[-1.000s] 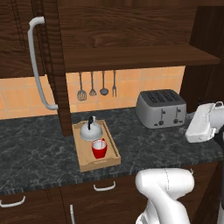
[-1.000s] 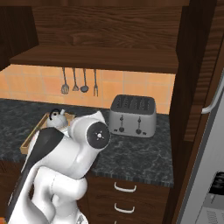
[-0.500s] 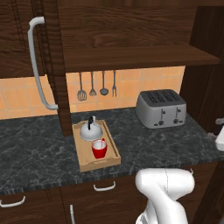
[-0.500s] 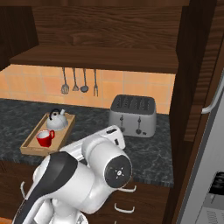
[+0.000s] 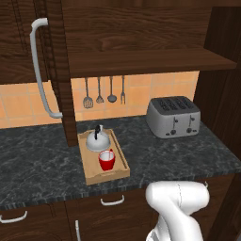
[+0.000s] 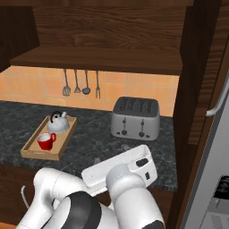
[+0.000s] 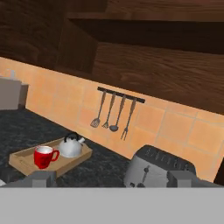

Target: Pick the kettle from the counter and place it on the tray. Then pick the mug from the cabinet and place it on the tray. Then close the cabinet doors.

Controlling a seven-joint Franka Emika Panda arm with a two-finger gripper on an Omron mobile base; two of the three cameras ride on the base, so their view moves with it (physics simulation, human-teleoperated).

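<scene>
Kettle (image 5: 98, 140) and mug (image 5: 106, 160) both sit in the tray (image 5: 123, 164) at centre-left of the left base view, the kettle at the tray's far end and the mug just in front of it, on the counter (image 5: 37, 164). That view alone gives me an open door (image 5: 60, 70) edge-on at upper left, with its curved handle (image 5: 40, 70) standing out to the left, and the cabinet (image 5: 141, 33) shelf running right from it. From the right base view, the tray lies at middle left, the toaster (image 6: 135, 119) at centre, and a pale steel appliance front (image 6: 214, 170) fills the right edge. My hand view puts the tray at lower left, the toaster at bottom centre, and four utensils (image 7: 113, 114) hanging on a rail across the tiled wall. My fingertips (image 7: 43, 178) rise at the bottom corners of that view, spread wide with nothing between them.
</scene>
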